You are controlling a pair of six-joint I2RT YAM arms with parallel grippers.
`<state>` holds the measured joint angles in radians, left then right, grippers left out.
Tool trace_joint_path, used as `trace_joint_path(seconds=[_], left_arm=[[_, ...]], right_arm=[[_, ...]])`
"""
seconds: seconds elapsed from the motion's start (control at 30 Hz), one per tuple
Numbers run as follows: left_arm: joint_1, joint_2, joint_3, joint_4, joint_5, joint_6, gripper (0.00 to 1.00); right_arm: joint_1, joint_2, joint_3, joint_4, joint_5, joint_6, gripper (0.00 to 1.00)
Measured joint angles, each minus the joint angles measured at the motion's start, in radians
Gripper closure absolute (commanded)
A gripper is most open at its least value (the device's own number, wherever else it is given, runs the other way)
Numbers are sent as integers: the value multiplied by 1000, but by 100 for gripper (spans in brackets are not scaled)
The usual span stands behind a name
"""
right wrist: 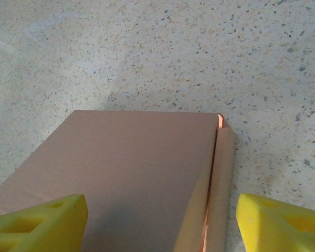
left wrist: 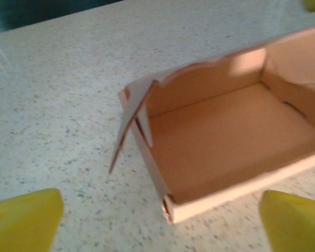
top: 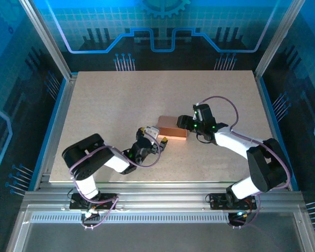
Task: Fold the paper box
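The box (top: 172, 128) is coloured salmon-orange, the counter (top: 121, 105) is speckled beige with dark flecks, and the left pincer (left wrist: 158, 226) and right pincer (right wrist: 160, 226) are tipped yellow.

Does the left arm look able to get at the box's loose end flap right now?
Probably yes: the left gripper is open, and the flap stands just ahead with nothing between.
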<state>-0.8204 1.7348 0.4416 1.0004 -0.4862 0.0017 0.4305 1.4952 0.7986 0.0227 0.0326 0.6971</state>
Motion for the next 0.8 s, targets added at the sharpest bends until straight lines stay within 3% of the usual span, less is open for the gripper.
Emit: trace_joint_path(seconds=[0.33,0.57,0.8], left_arm=[[-6,-375,-39,-231,205,-29,1],[6,-527,68,-488,218,-29,1],[193,-468,354,-784,269,-161,1]], right_arm=[[0,4,8,-11,1,-5,25],[-3,5,16,-11,0,-9,24],[-6,5,16,-6,-15,-27,23]])
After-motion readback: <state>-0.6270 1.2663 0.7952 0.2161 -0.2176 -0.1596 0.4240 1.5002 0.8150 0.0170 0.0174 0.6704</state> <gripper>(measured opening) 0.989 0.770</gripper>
